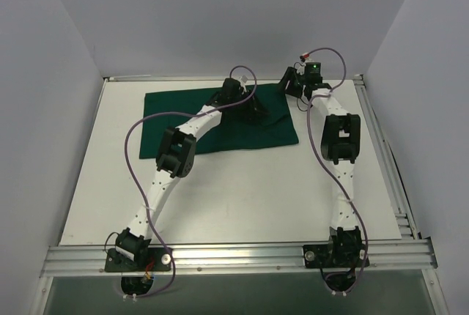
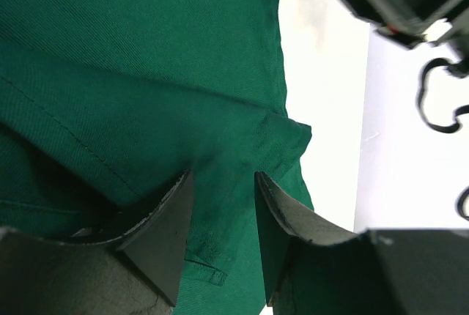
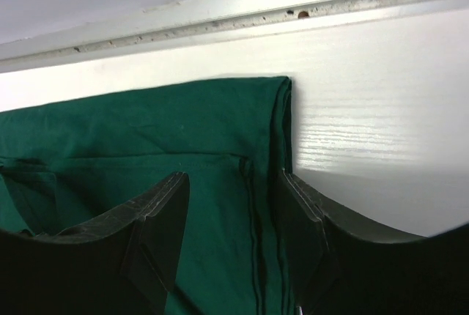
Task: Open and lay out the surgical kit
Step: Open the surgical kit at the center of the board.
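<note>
Left gripper (image 2: 223, 198): its two black fingers stand apart, clamped on nothing. They point down at the dark green cloth wrap (image 2: 132, 58), which fills the gap between them. Just past the fingertips, a folded corner of the cloth rises in a soft ridge, and beyond it lies the bare white table (image 2: 322, 73).

Right gripper (image 3: 233, 190): its jaws are also apart and empty. They straddle the wrap's right-hand folded edge, with one finger over cloth and the other over bare table just beside it. That edge runs straight away from the jaws to the wrap's far right corner, close to the metal rail (image 3: 220, 15) along the table's far edge.

Seen from above, the wrap is a flat rectangle in the far half of the table. Its long axis runs left to right, parallel to the far edge. Both grippers work at its right end, the right one at the far right corner and the left one just inboard, over the cloth.

The right arm is nearer that corner. The fold lies directly under and ahead of its jaws, so a short drop and a close would probably catch the top layer.

No tray, forceps or tweezers show. No brand, label or readable writing is visible, only a small green light (image 1: 314, 68) on the right wrist.
</note>
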